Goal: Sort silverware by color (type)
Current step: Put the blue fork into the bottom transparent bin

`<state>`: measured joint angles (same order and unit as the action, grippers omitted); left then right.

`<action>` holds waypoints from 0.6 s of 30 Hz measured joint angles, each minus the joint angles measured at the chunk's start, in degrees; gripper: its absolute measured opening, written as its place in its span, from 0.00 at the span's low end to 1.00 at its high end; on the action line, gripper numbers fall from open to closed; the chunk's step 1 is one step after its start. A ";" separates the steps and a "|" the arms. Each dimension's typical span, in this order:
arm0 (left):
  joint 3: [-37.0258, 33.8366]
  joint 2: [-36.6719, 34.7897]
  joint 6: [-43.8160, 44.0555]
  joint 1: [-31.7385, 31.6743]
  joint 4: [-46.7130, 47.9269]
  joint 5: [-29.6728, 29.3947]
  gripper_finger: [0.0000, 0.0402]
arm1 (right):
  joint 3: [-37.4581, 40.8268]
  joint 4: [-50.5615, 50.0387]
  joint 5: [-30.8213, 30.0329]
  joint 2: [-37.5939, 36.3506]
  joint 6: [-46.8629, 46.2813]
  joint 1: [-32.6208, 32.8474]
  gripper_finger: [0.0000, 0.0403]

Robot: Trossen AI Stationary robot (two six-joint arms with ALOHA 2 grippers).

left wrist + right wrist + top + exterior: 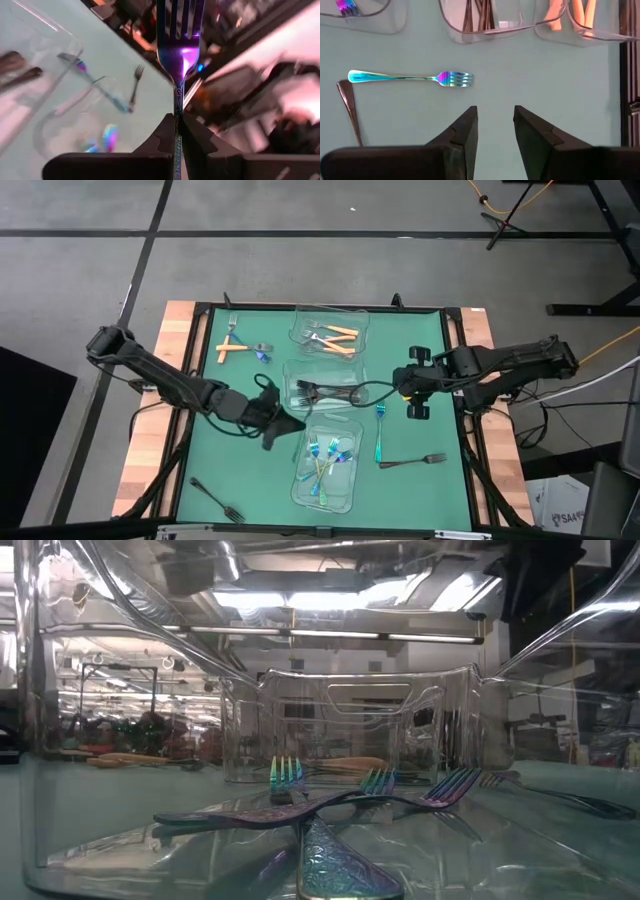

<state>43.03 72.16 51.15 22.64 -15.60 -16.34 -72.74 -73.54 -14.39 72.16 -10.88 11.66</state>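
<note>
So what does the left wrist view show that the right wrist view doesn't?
Only the left wrist: the left gripper shut on a teal fork, tines pointing away from the camera. Only the right wrist: the right gripper open above bare mat, plus the trays with dark forks and orange forks. Both: the loose teal fork on the mat.

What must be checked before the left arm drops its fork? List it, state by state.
1. Left gripper shut on the held iridescent fork: ok.
2. Iridescent-fork container holds only iridescent forks: ok.
3. Left gripper over that container: not ok, it is beside the rim.
4. Right gripper clear of that container: ok.
5. Right gripper open for the loose iridescent fork: ok.
6. Held fork's height above the table: cannot tell.
</note>
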 joint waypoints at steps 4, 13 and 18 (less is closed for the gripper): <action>0.00 5.32 10.76 0.19 -7.44 -1.15 0.03 | 0.26 0.09 0.00 0.00 -0.01 -0.02 0.29; 3.25 18.89 30.43 2.91 -11.88 -0.78 0.03 | 0.27 0.30 -0.07 0.00 -1.16 -0.02 0.29; 7.82 24.70 31.35 3.88 -11.92 0.35 0.03 | 0.27 0.35 -0.11 0.00 -1.16 -0.04 0.29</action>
<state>50.85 96.86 82.50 26.52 -27.53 -15.99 -72.48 -73.20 -14.50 72.16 -12.03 11.62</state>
